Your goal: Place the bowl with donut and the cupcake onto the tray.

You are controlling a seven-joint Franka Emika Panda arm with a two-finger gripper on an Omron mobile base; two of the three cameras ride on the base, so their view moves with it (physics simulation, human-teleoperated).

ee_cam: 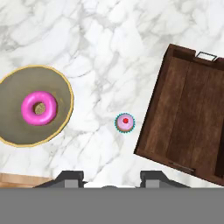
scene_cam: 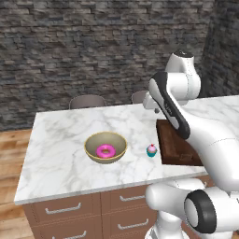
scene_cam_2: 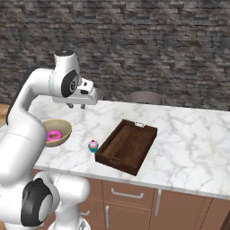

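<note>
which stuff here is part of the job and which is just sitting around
Part of the job:
bowl
donut, in the bowl
cupcake, on the counter between bowl and tray
tray
gripper, above the counter, holding nothing

Just there:
counter
two chairs behind it
drawers below

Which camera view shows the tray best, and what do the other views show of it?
The right base view: the whole tray lies unobstructed, rim and both handles visible. In the hand view the tray is cut by the picture's edge. In the left base view the arm hides most of the tray.
</note>
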